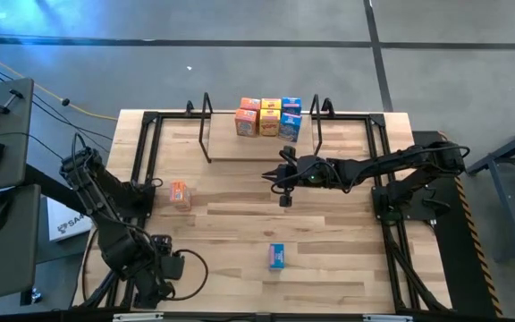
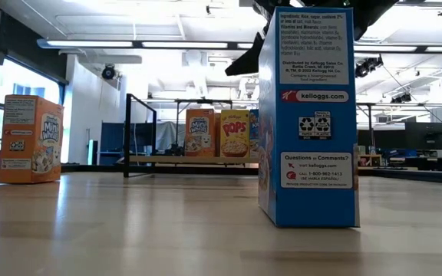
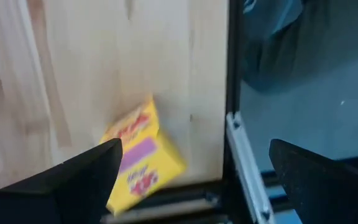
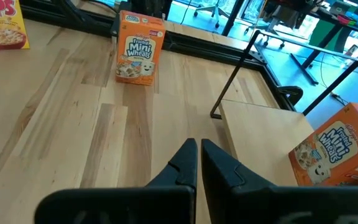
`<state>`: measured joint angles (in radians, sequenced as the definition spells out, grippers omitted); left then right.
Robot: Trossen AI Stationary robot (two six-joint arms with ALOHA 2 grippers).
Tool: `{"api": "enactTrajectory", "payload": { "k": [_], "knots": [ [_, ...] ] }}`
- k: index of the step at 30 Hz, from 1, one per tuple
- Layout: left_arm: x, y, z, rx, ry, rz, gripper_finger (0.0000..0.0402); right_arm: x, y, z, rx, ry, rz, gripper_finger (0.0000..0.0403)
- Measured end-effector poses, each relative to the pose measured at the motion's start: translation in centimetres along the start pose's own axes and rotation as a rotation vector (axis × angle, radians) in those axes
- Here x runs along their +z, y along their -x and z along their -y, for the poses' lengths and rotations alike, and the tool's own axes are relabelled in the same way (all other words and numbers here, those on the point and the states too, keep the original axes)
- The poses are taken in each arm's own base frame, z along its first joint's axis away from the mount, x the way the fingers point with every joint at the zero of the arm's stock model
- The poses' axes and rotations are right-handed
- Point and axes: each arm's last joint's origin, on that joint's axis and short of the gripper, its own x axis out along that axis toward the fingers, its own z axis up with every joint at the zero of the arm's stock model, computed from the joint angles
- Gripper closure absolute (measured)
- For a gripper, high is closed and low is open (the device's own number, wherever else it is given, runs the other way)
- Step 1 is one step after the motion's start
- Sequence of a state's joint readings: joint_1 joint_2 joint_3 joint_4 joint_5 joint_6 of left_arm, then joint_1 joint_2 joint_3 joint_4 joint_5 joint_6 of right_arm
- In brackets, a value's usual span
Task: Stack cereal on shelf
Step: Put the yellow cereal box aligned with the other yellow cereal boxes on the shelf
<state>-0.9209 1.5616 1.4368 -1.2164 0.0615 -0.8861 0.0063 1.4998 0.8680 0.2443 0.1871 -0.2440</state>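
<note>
On the shelf (image 1: pixel 240 148) stand six cereal boxes (image 1: pixel 269 116); right end effector (image 1: pixel 285 199) closed, empty.

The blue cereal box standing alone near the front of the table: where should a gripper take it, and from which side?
Probably from above, fingers closing across the narrow faces of the blue cereal box near its top. It stands upright and alone on the table, so its upper part is free all round. The right gripper, shut and empty, hangs nearest; the left gripper is open at the table's front-left corner.
</note>
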Motion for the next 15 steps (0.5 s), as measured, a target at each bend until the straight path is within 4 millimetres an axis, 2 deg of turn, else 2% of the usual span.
{"api": "enactTrajectory", "payload": {
  "k": [4, 11, 15],
  "knots": [
    [0.2, 0.0, 0.2, -0.005, -0.062, 0.046, 0.0002, 0.0, 0.0, 0.0, 0.0, 0.0, 0.0, 0.0403],
    [-0.2, -0.1, -0.1, 0.039, -0.161, -0.005, 0.0003, 0.0, 0.0, 0.0, 0.0, -0.001, 0.0, 0.0403],
    [-0.8, -1.4, 0.2, 0.106, -0.253, -0.085, 0.0002, 0.0, 0.0, 0.0, -0.001, 0.0, 0.0, 0.0403]
  ]
}}
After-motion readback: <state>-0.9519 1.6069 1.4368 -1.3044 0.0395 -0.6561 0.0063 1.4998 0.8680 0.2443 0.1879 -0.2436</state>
